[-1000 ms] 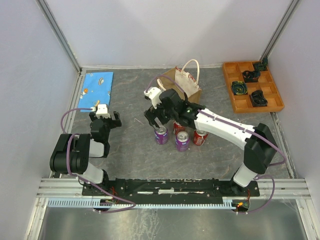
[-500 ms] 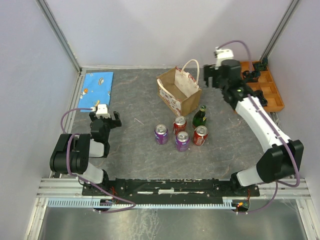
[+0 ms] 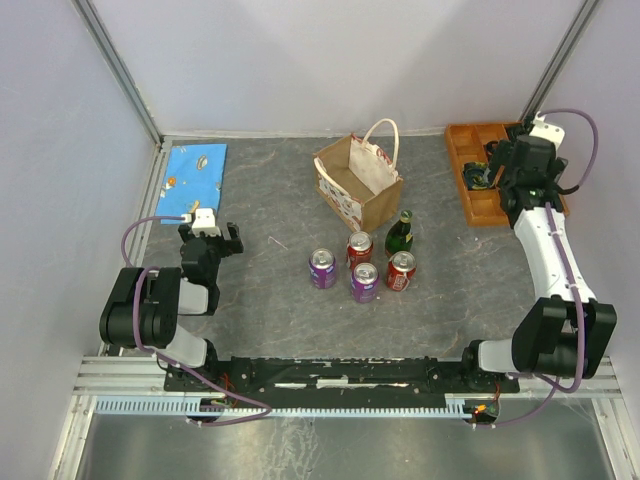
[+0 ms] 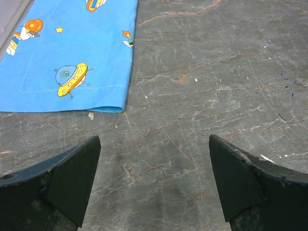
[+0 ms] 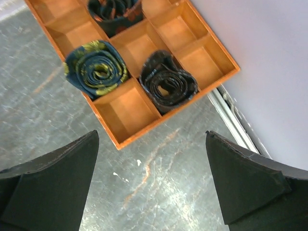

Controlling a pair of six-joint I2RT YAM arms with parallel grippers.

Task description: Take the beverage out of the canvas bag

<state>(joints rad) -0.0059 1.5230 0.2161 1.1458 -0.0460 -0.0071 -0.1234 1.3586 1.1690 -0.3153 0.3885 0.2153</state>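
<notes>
The tan canvas bag (image 3: 358,186) with cream handles stands upright at the back middle, its mouth open and showing only brown inside. In front of it stand a green bottle (image 3: 401,233), two red cans (image 3: 359,247) and two purple cans (image 3: 322,268). My right gripper (image 3: 512,168) is open and empty at the far right, over the orange tray's near corner; the right wrist view (image 5: 150,134) shows bare table between its fingers. My left gripper (image 3: 210,236) is open and empty over bare table at the left, as its wrist view (image 4: 154,139) shows.
The orange compartment tray (image 3: 478,210) holds several rolled dark cloths (image 5: 96,69) at the back right, against the wall rail. A blue cartoon-print cloth (image 3: 193,168) lies flat at the back left, also in the left wrist view (image 4: 72,53).
My right arm has swung from the cans by the bag to the far right over the tray. The green bottle now stands beside the cans. The left arm has not moved.
</notes>
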